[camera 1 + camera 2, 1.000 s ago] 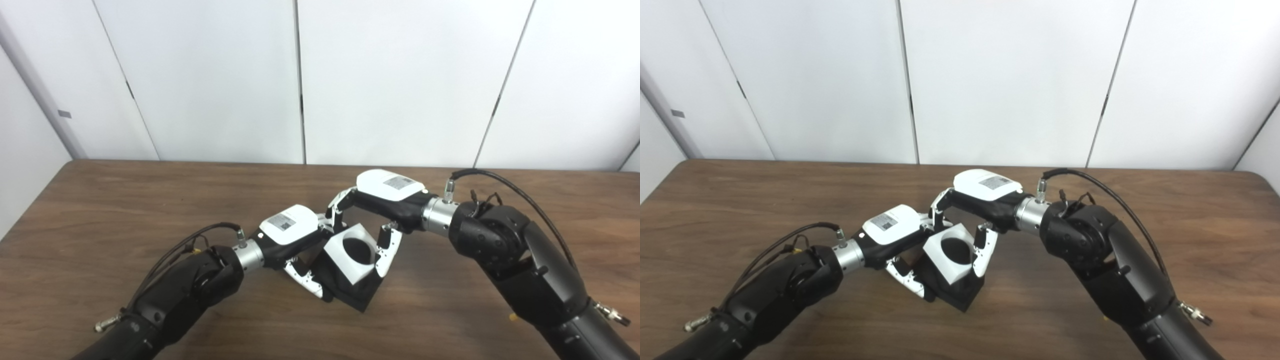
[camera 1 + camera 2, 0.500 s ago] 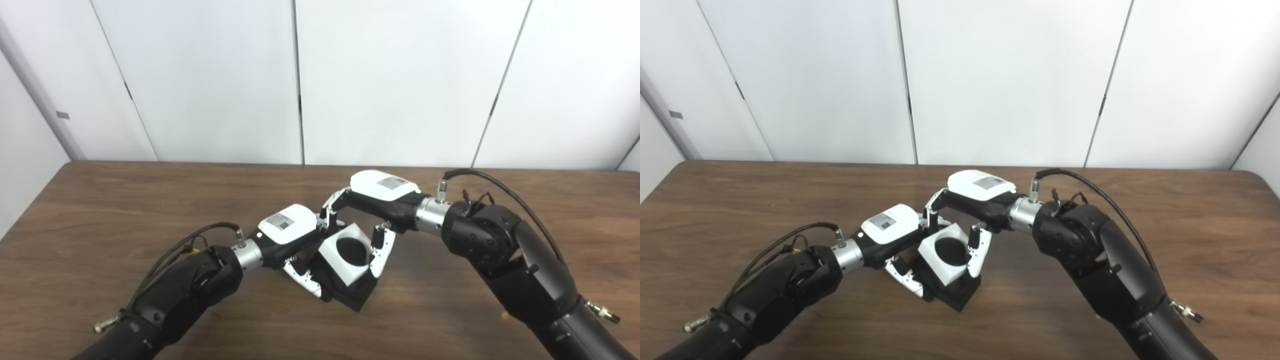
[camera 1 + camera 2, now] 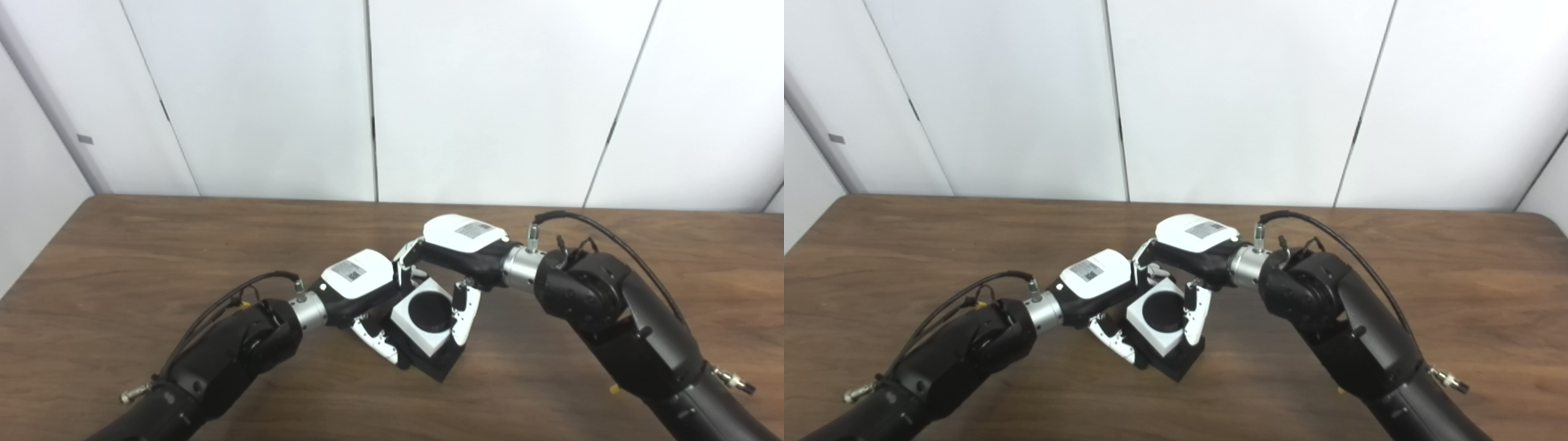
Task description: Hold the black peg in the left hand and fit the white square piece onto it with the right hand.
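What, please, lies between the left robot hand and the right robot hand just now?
The white square piece, seated over the black peg, fills the gap between left robot hand and right robot hand; both eye views show it.

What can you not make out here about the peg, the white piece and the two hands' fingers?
- Black peg: both views, shaft hidden by the white square piece.
- Left hand: fingertip contact hidden behind that piece.
- Right hand: fingers on the far side hidden by its palm.
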Motion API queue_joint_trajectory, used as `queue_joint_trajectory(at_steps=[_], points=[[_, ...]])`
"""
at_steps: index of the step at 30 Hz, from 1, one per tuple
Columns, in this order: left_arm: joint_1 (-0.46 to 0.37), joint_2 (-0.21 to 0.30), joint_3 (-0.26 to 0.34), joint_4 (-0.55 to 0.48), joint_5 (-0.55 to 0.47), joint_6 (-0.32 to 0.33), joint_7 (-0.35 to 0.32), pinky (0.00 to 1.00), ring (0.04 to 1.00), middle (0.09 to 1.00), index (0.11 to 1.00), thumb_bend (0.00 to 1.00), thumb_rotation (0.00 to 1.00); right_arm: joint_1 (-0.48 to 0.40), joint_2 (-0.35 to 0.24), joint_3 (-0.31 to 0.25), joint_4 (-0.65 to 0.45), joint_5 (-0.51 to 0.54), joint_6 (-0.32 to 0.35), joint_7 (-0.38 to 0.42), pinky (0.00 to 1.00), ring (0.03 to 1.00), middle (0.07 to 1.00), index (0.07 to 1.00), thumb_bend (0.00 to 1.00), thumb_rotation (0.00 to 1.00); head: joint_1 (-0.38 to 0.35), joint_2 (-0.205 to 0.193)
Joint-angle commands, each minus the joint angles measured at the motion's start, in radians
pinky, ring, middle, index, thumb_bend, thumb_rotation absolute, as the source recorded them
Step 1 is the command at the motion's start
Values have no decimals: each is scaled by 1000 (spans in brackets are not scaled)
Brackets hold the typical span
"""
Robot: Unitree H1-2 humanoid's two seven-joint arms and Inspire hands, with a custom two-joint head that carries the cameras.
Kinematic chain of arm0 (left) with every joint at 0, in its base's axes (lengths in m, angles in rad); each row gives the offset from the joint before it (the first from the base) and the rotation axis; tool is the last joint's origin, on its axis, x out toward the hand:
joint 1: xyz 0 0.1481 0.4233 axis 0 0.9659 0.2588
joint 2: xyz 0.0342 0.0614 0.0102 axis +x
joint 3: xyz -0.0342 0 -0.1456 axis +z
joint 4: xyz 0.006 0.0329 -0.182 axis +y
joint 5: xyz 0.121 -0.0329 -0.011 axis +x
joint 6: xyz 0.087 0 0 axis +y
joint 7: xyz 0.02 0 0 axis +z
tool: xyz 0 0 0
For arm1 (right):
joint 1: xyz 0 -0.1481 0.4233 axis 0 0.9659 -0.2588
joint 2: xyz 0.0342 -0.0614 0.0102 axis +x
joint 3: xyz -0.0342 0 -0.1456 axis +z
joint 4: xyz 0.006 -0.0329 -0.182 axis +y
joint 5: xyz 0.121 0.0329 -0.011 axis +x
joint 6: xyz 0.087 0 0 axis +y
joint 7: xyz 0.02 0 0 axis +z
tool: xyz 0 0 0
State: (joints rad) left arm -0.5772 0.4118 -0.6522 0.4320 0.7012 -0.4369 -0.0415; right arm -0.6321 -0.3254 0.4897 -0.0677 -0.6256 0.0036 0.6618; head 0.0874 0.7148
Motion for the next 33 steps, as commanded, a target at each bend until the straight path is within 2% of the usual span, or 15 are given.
queue_joint_trajectory(at_steps=[1, 13, 26, 30, 31, 32, 33], points=[[26, -22, -45, 15, 69, 17, -81, 759, 879, 870, 490, 523, 70, -21, 12, 23, -2, -1, 3, 27, 807, 811, 764, 475, 518, 131, 0, 2], [22, -17, -36, 27, 57, -2, -72, 752, 889, 875, 490, 523, 70, -28, -29, 69, 19, -33, 23, 71, 814, 817, 766, 477, 518, 132, 1, 2], [24, -19, -34, 18, 58, 5, -79, 759, 896, 875, 490, 523, 70, -25, -41, 75, 21, -35, 21, 60, 820, 832, 788, 477, 517, 134, 1, 6], [24, -17, -33, 18, 53, 6, -83, 763, 893, 869, 490, 523, 70, -33, -49, 81, 13, -38, 43, 86, 799, 842, 811, 493, 519, 151, 0, 5], [25, -16, -33, 18, 52, 6, -84, 766, 892, 872, 490, 523, 70, -35, -49, 81, 13, -36, 49, 89, 799, 846, 818, 584, 691, 229, -1, 5], [25, -15, -33, 18, 53, 5, -82, 768, 889, 874, 490, 523, 70, -36, -50, 81, 12, -34, 56, 93, 800, 850, 827, 651, 812, 284, -1, 5], [26, -15, -33, 17, 55, 6, -81, 763, 884, 873, 489, 523, 70, -36, -51, 81, 10, -33, 64, 98, 805, 854, 833, 684, 865, 307, -1, 6]])
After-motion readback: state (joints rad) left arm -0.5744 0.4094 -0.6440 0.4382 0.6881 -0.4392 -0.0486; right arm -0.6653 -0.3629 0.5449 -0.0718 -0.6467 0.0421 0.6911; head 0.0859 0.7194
